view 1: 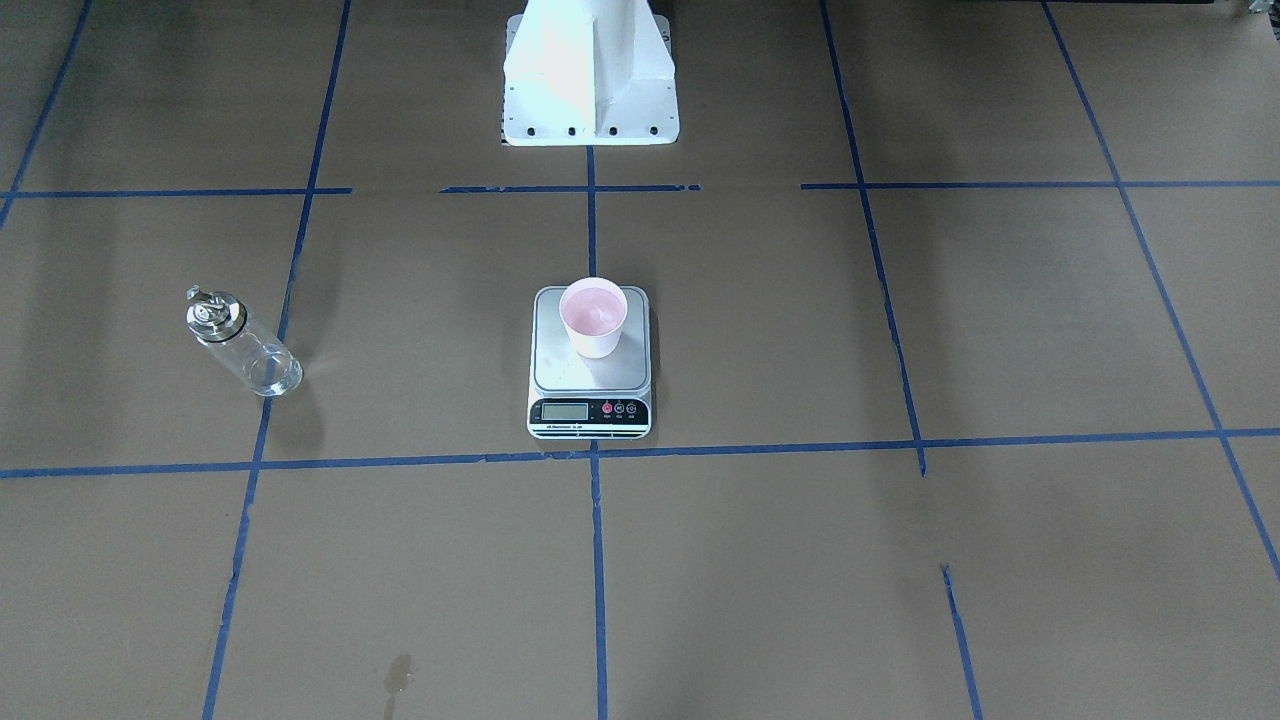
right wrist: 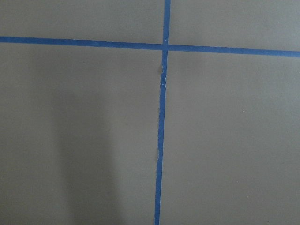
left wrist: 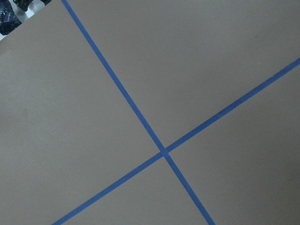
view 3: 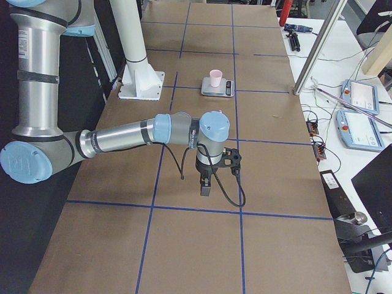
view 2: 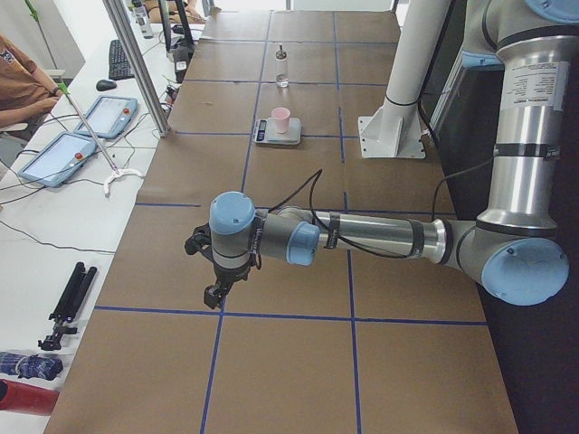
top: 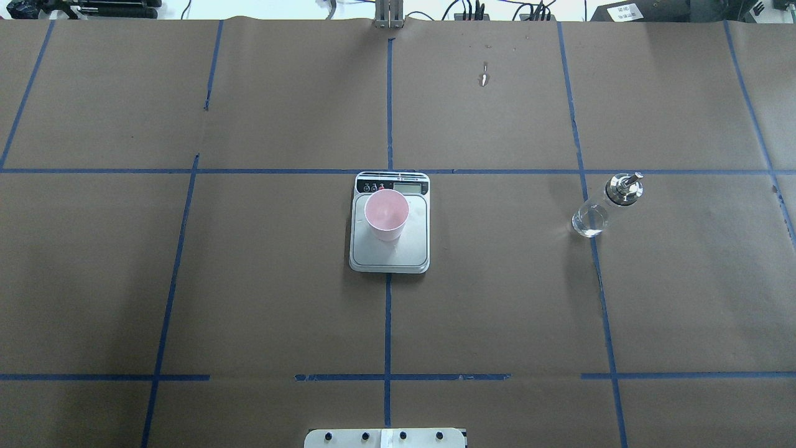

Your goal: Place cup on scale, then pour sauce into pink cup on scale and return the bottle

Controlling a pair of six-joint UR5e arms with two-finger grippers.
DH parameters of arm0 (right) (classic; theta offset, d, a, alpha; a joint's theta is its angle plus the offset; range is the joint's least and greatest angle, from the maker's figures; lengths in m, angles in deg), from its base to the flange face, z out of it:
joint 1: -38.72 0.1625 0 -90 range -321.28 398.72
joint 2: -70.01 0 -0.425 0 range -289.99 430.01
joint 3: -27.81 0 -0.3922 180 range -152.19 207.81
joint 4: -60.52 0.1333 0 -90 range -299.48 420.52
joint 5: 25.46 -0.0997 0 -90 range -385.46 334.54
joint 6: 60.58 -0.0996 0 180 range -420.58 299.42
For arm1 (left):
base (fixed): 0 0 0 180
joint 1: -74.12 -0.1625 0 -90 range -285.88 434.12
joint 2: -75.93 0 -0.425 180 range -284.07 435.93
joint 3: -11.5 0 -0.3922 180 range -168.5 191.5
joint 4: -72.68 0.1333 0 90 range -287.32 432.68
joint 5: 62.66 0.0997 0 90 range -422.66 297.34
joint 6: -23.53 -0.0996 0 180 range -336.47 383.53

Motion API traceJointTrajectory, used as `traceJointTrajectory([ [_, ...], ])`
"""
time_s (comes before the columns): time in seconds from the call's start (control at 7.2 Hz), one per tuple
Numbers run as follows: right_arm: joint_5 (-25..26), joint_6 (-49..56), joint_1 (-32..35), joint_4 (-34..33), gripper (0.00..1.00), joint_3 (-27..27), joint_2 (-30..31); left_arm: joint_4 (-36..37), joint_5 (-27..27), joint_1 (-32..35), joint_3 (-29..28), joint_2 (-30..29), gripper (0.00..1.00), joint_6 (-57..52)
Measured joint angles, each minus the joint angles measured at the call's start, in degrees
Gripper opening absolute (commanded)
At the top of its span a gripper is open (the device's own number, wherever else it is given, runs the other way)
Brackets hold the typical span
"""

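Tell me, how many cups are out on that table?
1. The pink cup stands upright on the steel platform of the scale. The other vessel, off to one side, is a glass bottle. No other cup shows in any view.

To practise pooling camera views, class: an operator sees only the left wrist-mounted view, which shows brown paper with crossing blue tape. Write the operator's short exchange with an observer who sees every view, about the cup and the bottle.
Operator: My view shows mostly paper and tape. Is the cup on the scale?
Observer: Yes. The cup stands upright on the scale, toward its display end.
Operator: And the bottle?
Observer: The bottle stands free on the robot's right side, well apart from the scale.
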Motion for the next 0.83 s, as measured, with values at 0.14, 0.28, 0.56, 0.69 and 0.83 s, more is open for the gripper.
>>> traceJointTrajectory([
  [0.14,-0.37,0.19,0.01,0.53,1.00,0.77,-0.23,0.26,0.11,0.00,-0.26,1.26,1.00,0.00],
  [0.28,-0.49,0.23,-0.01,2.36,1.00,1.83,-0.36,1.02,0.10,0.00,-0.49,2.26,1.00,0.02],
  [0.56,-0.64,0.15,-0.04,7.42,1.00,4.84,-0.38,5.40,-0.11,0.05,-0.26,3.39,1.00,0.05],
  [0.69,-0.67,0.12,-0.04,8.53,1.00,5.67,-0.41,7.44,-0.31,0.13,0.01,3.58,1.00,0.03],
  [0.83,-0.68,0.11,-0.03,9.04,1.00,6.17,-0.37,8.34,-0.49,0.21,-0.01,3.64,1.00,0.00],
])
